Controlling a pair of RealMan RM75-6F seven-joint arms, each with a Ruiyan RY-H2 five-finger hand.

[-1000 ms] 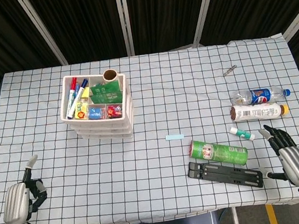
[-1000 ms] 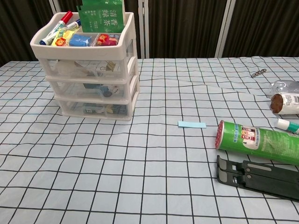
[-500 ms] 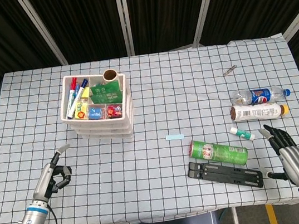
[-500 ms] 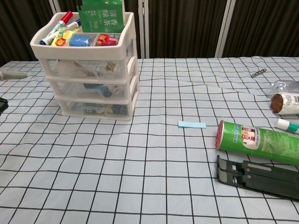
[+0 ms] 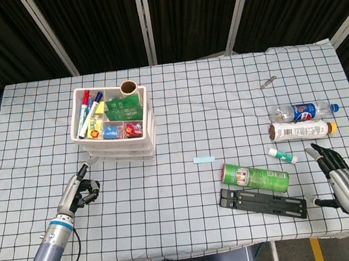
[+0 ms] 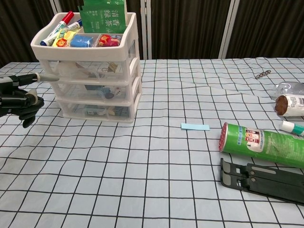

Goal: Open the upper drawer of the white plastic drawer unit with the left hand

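White plastic drawer unit (image 5: 120, 138) sits on the checked tablecloth (image 5: 177, 104), left of centre and toward the far side; all drawers look pushed in, upper drawer (image 6: 90, 71) flush with the frame. Top tray holds markers (image 5: 86, 111), a green packet (image 5: 118, 107) and small coloured bits. Left hand (image 5: 80, 192) is well above the cloth just front-left of the unit — one finger extended toward the unit, its tip at the level of the upper drawer's left edge in the chest view, the rest curled in, nothing held. Can't tell from either view whether that fingertip actually touches the drawer. Right hand (image 5: 339, 178) hovers near the right front corner of the table, fingers spread and straight, empty, just beside the end of the black folding stand (image 5: 264, 204). Green can (image 5: 255, 177) lies on its side right behind the stand; small blue slip (image 5: 203, 159) between can and drawer unit. Further right: a white tube with a green cap (image 5: 282, 155), a white bottle (image 5: 300, 129) and a clear soda bottle (image 5: 303, 111) lying side by side, a small metal chain (image 5: 268, 81) toward the back.
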